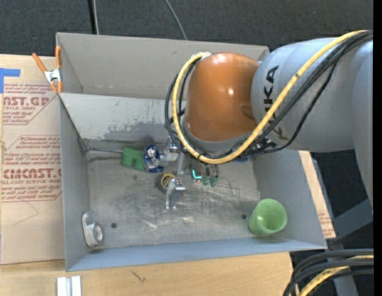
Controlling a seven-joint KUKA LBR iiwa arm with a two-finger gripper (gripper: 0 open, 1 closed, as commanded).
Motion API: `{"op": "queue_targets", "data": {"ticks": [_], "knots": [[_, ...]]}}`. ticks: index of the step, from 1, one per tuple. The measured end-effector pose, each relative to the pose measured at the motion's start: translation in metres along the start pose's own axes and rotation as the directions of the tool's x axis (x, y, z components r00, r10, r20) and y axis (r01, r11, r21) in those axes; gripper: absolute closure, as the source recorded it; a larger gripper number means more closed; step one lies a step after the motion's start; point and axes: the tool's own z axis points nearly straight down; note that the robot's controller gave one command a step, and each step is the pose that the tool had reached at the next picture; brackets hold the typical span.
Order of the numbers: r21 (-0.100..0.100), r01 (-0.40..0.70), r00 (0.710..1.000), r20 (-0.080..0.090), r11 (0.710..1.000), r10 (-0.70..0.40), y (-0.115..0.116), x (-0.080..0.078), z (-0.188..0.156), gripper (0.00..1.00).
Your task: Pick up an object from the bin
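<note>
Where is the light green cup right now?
In the camera view, the light green cup sits in the near right corner of the bin, across from the metal bracket in the near left corner.

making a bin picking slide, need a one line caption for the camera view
Tool low over the middle of the grey bin, a green cup lower right, a green block upper left.

I am wearing a glossy orange dome-shaped cover at my wrist. My pale grey rounded metal arm is bearing black lettering, and a yellow cable and thin black cables are looping around the dome.
</note>
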Motion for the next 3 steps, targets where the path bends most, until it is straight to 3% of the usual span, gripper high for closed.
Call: {"op": "queue_targets", "data": {"ticks": [1,2,3], "knots": [[0.002,-0.101,0.995,0.006,0.995,0.101,-0.072,-0.042,0.049,0.00],[-0.002,-0.489,0.872,0.004,0.872,0.489,-0.059,-0.056,0.098,0.00],[-0.004,-0.665,0.747,0.005,0.747,0.665,-0.025,-0.039,0.088,0.00]]}}
